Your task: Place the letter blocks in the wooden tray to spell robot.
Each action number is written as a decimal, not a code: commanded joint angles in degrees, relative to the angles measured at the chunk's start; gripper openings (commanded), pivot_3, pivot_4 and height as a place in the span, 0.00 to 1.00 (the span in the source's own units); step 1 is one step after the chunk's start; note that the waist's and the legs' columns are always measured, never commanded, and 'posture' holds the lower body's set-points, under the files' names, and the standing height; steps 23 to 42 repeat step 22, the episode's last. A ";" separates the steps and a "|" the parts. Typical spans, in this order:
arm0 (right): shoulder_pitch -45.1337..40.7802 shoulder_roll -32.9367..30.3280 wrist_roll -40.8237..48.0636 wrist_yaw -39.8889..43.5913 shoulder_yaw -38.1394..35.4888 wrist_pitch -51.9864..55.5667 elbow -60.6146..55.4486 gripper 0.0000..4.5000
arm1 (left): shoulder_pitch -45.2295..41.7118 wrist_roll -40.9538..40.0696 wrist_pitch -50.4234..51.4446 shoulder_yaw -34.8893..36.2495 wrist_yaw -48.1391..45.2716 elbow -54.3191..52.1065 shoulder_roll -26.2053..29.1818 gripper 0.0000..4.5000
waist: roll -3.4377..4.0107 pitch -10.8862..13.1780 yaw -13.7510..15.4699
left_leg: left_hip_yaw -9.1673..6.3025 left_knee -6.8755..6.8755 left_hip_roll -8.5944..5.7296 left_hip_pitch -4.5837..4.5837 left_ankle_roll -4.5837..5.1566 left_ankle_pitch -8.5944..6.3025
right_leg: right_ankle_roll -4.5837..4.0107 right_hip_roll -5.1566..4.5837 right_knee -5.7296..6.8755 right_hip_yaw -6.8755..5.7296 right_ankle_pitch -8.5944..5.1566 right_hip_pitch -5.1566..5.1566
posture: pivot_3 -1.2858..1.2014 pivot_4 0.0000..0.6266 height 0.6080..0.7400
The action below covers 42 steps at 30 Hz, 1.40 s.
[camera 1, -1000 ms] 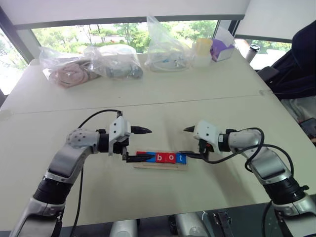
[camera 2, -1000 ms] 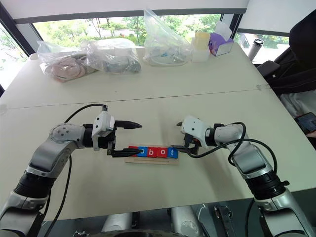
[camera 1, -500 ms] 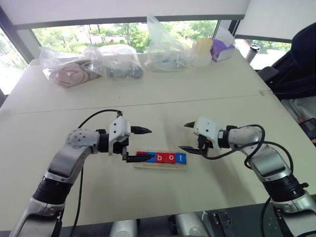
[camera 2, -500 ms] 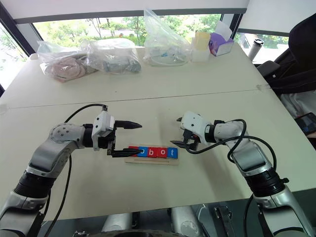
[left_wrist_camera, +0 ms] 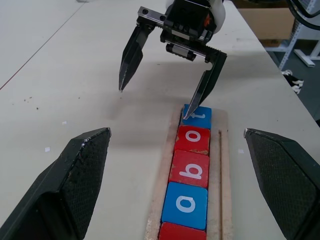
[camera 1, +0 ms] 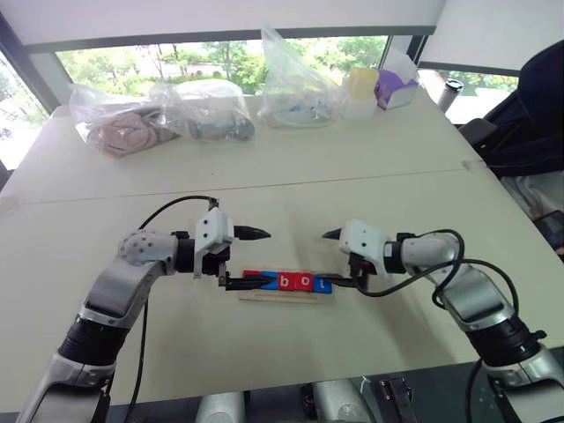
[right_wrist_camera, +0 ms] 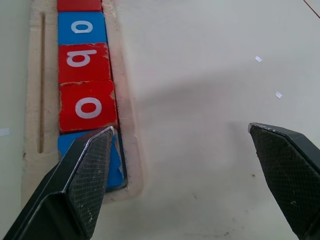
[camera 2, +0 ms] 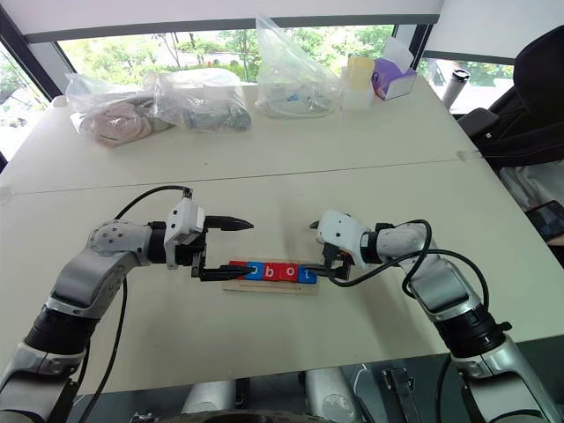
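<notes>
Both grippers spread wide, empty: left gripper (camera 1: 245,257), right gripper (left_wrist_camera: 159,100). Small stiff light letter blocks (left_wrist_camera: 189,167) lined in wooden tray (left_wrist_camera: 223,150). Probably best pinched across opposite flat edges.

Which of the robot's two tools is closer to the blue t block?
Right. The right tool, open, has one fingertip at the blue t block; the left tool, also open, sits at the tray's opposite end.

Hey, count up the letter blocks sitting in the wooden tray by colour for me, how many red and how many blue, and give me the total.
Red letter blocks: 3
Blue letter blocks: 2
Total: 5, all lined up in the wooden tray
</notes>
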 commanded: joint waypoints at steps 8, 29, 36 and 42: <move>1.50 -1.09 7.83 -1.40 -8.24 9.38 -11.58 0.98 | 0.71 0.25 -0.28 0.98 0.41 -2.11 1.39 1.00 | 0.00 0.00 0.02 | -0.01 0.00 0.00 -0.01 0.00 0.00 | 0.01 0.00 0.00 0.00 0.00 0.00 | 0.52 0.24 1.00; 19.18 -15.71 29.82 2.23 -29.52 30.27 -33.20 0.98 | 6.85 -5.13 6.60 9.24 0.48 -6.95 10.22 1.00 | 0.00 0.00 -0.04 | 0.00 -0.01 0.02 0.05 0.00 0.00 | 0.03 -0.01 -0.02 0.00 -0.25 0.03 | 0.52 0.24 1.00; 19.18 -15.71 29.82 2.23 -29.52 30.27 -33.20 0.98 | 6.85 -5.13 6.60 9.24 0.48 -6.95 10.22 1.00 | 0.00 0.00 -0.04 | 0.00 -0.01 0.02 0.05 0.00 0.00 | 0.03 -0.01 -0.02 0.00 -0.25 0.03 | 0.52 0.24 1.00; 19.18 -15.71 29.82 2.23 -29.52 30.27 -33.20 0.98 | 6.85 -5.13 6.60 9.24 0.48 -6.95 10.22 1.00 | 0.00 0.00 -0.04 | 0.00 -0.01 0.02 0.05 0.00 0.00 | 0.03 -0.01 -0.02 0.00 -0.25 0.03 | 0.52 0.24 1.00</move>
